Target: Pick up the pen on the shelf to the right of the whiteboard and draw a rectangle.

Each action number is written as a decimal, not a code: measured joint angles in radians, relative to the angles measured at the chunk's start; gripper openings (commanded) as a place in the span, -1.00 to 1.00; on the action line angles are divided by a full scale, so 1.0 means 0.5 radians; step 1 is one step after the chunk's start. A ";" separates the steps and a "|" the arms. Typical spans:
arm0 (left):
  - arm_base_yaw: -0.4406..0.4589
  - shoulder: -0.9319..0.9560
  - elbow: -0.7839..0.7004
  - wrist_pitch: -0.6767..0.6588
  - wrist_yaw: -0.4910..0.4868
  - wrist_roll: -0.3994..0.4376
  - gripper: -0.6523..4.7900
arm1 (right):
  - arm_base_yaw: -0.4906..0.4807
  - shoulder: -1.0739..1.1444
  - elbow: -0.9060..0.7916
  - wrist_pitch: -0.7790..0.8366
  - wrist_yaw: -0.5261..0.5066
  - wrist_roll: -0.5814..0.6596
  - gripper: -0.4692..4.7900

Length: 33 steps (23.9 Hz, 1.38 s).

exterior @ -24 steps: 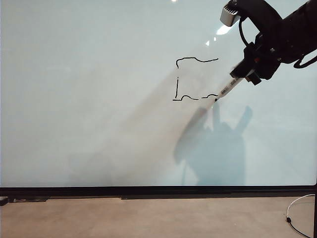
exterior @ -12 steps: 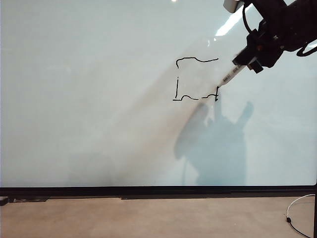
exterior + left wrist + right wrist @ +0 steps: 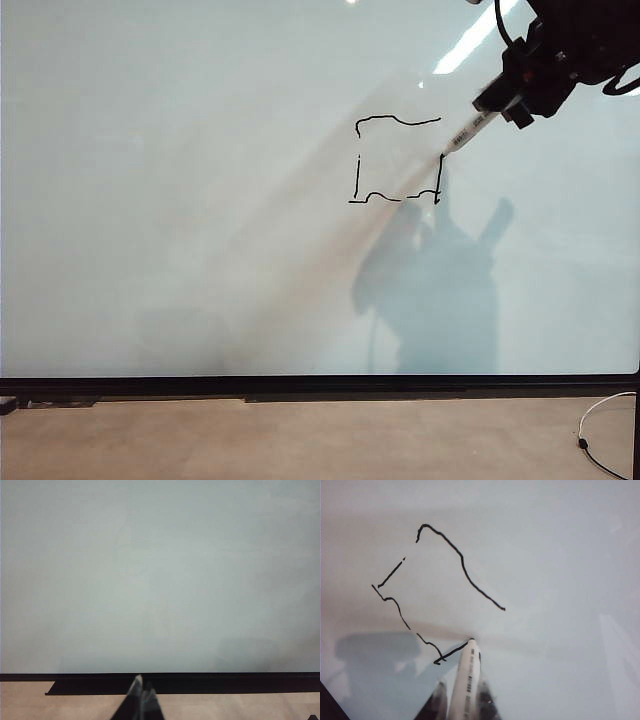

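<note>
Right gripper (image 3: 497, 103), high at the right of the whiteboard (image 3: 180, 200), is closed on the pen (image 3: 466, 134), which points down-left with its tip touching the board. Top, left and bottom sides of the rectangle (image 3: 397, 160) are drawn, with small gaps. The right side is about half made, so I judge the upper half is left. The pen tip sits on this right side, just below the gripper. Left gripper (image 3: 141, 696) rests low near the board's frame, fingers together, holding nothing.

Glossy whiteboard (image 3: 200, 200), smooth plastic pen (image 3: 468, 131)
</note>
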 measured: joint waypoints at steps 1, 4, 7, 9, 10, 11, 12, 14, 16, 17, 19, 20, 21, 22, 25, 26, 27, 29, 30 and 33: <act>0.000 -0.001 0.000 0.000 0.000 0.000 -0.78 | 0.000 0.000 0.010 -0.010 -0.001 0.000 -0.84; 0.000 -0.001 0.000 0.000 0.000 0.001 -0.78 | 0.001 0.000 0.027 -0.013 -0.008 0.000 -0.84; 0.000 -0.001 0.000 0.000 0.000 0.001 -0.78 | 0.001 0.000 0.053 -0.035 -0.019 0.000 -0.84; 0.000 -0.001 0.000 0.000 0.000 0.000 -0.78 | 0.002 0.000 0.069 -0.047 -0.024 0.000 -0.84; 0.000 -0.001 0.000 0.000 0.000 0.000 -0.78 | 0.002 0.000 0.074 -0.051 -0.024 0.000 -0.84; 0.000 -0.001 0.000 0.000 0.000 0.001 -0.78 | 0.002 0.000 0.076 -0.053 -0.026 -0.002 -0.84; 0.000 -0.001 0.000 0.000 0.000 0.001 -0.78 | 0.002 0.000 0.080 -0.053 -0.028 -0.003 -0.84; 0.000 -0.001 0.000 0.000 0.000 0.001 -0.78 | 0.002 -0.001 0.085 -0.052 -0.031 -0.006 -0.84; 0.000 -0.001 0.000 0.000 0.000 0.000 -0.78 | 0.002 -0.005 0.085 -0.052 -0.030 -0.007 -0.84; 0.000 -0.001 0.000 0.000 0.000 0.000 -0.78 | 0.002 -0.013 0.085 -0.052 -0.029 -0.008 -0.84; 0.000 -0.001 0.000 0.000 0.000 0.000 -0.78 | 0.002 -0.023 0.085 -0.052 -0.028 -0.012 -0.84; 0.000 -0.001 0.000 0.000 0.000 0.001 -0.78 | 0.002 -0.027 0.085 -0.053 -0.025 -0.016 -0.84; 0.000 -0.001 0.000 0.000 0.000 0.000 -0.78 | 0.002 -0.029 0.085 -0.051 -0.023 -0.017 -0.84; 0.000 -0.001 0.000 0.000 0.000 0.001 -0.78 | 0.002 -0.033 0.085 -0.052 -0.022 -0.018 -0.84; 0.000 0.000 0.000 0.000 0.000 0.000 -0.78 | 0.002 -0.040 0.085 -0.052 -0.021 -0.021 -0.84; 0.000 0.000 0.000 0.000 -0.001 0.001 -0.78 | 0.002 -0.047 0.086 -0.049 -0.021 -0.021 -0.84; 0.000 0.000 0.000 0.000 0.000 0.001 -0.78 | 0.002 -0.047 0.089 -0.050 -0.024 -0.021 -0.84; 0.000 0.000 0.000 0.000 0.000 0.000 -0.78 | 0.002 -0.048 0.089 -0.050 -0.025 -0.021 -0.84; 0.000 0.000 0.000 0.000 0.000 0.000 -0.78 | 0.002 -0.050 0.089 -0.051 -0.027 -0.021 -0.84; 0.000 0.000 0.000 0.000 0.000 0.000 -0.78 | 0.006 -0.063 0.090 -0.044 -0.031 -0.022 -0.84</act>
